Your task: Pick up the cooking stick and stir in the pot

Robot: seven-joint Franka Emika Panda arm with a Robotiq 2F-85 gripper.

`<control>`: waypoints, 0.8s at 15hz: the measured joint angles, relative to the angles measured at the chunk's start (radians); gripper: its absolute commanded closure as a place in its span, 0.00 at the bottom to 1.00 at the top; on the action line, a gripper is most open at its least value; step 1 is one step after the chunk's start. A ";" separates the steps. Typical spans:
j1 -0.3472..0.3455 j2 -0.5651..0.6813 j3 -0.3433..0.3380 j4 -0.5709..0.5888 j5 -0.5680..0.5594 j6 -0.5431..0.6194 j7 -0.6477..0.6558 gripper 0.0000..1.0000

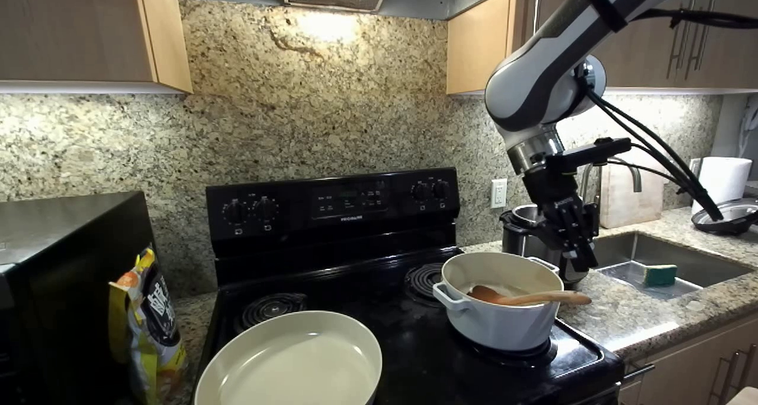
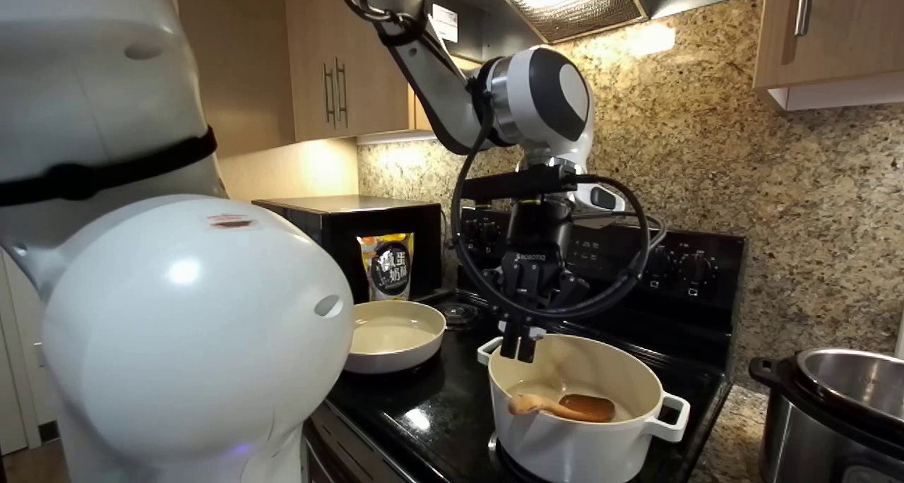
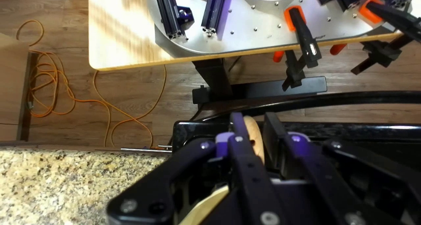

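There's the gripper [image 2: 519, 349], hanging above the handle end of the cooking stick [image 1: 533, 299], jaws parted, the wood showing between them in the wrist view! The stick lies slanted in the pot [image 1: 500, 328], wide end down inside, handle leaning over the rim and poking out. The pot sits on the black surface [image 1: 408, 340], a shallow white dish [image 1: 290, 363] near it.

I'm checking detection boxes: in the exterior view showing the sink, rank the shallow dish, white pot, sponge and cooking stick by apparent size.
1. Shallow dish: cropped, perhaps enlarged by nearness
2. White pot
3. Cooking stick
4. Sponge
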 measured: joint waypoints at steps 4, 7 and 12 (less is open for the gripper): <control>0.041 -0.068 0.028 -0.025 0.000 -0.070 -0.006 0.93; 0.060 -0.091 0.036 -0.028 0.000 -0.090 -0.006 0.93; 0.064 -0.095 0.031 -0.028 0.015 -0.085 -0.012 0.43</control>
